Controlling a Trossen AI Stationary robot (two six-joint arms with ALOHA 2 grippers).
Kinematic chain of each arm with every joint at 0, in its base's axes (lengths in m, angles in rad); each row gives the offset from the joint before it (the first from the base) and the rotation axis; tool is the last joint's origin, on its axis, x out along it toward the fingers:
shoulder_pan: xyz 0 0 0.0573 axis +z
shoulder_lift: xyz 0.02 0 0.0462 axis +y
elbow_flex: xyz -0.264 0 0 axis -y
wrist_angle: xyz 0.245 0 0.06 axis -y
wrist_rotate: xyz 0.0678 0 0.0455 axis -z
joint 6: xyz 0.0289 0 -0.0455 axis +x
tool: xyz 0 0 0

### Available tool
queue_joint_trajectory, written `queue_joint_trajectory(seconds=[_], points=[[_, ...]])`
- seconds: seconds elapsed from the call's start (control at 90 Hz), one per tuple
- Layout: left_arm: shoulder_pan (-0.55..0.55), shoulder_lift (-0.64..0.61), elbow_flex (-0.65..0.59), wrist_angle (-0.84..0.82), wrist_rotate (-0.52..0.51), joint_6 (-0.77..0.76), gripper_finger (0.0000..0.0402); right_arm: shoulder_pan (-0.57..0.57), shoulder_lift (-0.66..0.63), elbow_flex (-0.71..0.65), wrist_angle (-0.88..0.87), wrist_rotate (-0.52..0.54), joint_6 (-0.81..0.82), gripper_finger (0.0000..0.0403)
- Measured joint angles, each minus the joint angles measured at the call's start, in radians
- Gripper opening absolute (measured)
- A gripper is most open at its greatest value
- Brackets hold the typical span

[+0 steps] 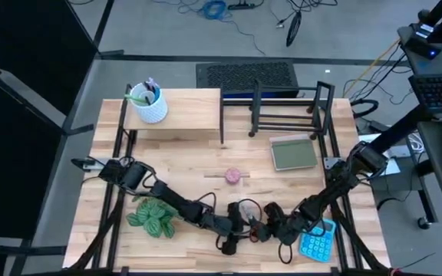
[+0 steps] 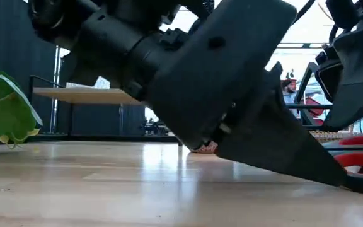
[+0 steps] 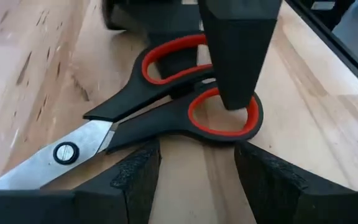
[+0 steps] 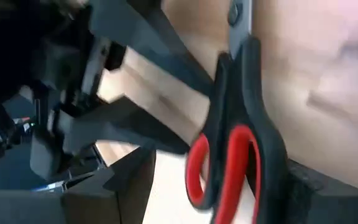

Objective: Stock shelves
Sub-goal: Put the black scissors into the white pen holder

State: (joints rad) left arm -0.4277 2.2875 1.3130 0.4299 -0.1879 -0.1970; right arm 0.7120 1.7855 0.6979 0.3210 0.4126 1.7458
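Observation:
A pair of scissors [image 3: 135, 121] with black handles and red-lined loops lies flat on the wooden table, near its front edge, between my two grippers. My left gripper [image 3: 197, 177] is open, its fingertips standing on either side just short of the nearer handle loop. My right gripper [image 4: 219, 171] faces it, also open, with the scissors' handles [image 4: 229, 162] between its fingers. The pale-wood shelf [image 1: 190, 111] and the black wire rack [image 1: 290, 107] stand at the far side. My right gripper comes at the scissors' handles slanting down from the table's right. One finger [image 3: 235, 56] reaches into or just over the nearer red-lined loop [image 3: 225, 127]. The outer black handle [image 4: 272, 149] lies against the other finger; whether they touch, I cannot tell.
A white cup with pens [image 1: 148, 103] stands on the pale-wood shelf. A grey-green flat pad [image 1: 294, 152] lies before the rack, a small pink thing [image 1: 232, 175] mid-table, a green plant [image 1: 153, 216] at the front left and a blue calculator [image 1: 318, 241] at the front right.

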Motion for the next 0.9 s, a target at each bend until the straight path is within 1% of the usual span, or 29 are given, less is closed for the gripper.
queue_joint_trajectory(seconds=[0.089,0.167,0.289,0.4,0.444,0.522,0.611,0.7,0.811,0.856,0.9], points=[[0.001,0.0,0.001,-0.009,0.002,0.0,0.0196,0.0,0.0,0.0,0.002,0.001,-0.03,0.0213],[0.001,0.0,0.001,-0.011,0.006,0.002,0.0196,0.001,0.0,0.0,0.002,-0.001,-0.051,0.0187],[0.002,-0.01,0.001,-0.021,0.007,-0.002,0.0196,0.002,0.0,0.0,0.002,-0.008,-0.097,0.0119],[0.0,-0.05,-0.002,-0.08,0.009,0.002,0.0196,0.005,0.0,0.0,0.003,-0.025,-0.14,0.0039],[0.0,-0.082,-0.004,-0.132,0.005,0.004,0.0196,0.008,-0.006,0.0,0.01,-0.029,-0.167,0.002],[-0.002,-0.146,-0.004,-0.218,0.004,0.024,0.0196,0.008,-0.018,-0.001,0.001,-0.038,-0.185,0.0017],[-0.001,-0.218,-0.003,-0.303,-0.034,0.075,0.0196,0.008,-0.04,-0.002,-0.019,-0.081,-0.207,0.0017],[0.001,-0.272,-0.001,-0.317,-0.042,0.146,0.0196,0.008,-0.06,-0.002,-0.043,-0.092,-0.225,0.0011],[0.008,-0.296,0.0,-0.309,-0.039,0.277,0.0196,0.008,-0.073,-0.002,-0.048,-0.11,-0.245,0.0011],[0.017,-0.296,0.0,-0.312,-0.014,0.31,0.0195,0.008,-0.073,-0.002,-0.045,-0.113,-0.25,0.0011],[0.032,-0.293,-0.001,-0.324,0.02,0.311,0.0193,0.008,-0.073,-0.003,-0.035,-0.114,-0.266,0.0011]])
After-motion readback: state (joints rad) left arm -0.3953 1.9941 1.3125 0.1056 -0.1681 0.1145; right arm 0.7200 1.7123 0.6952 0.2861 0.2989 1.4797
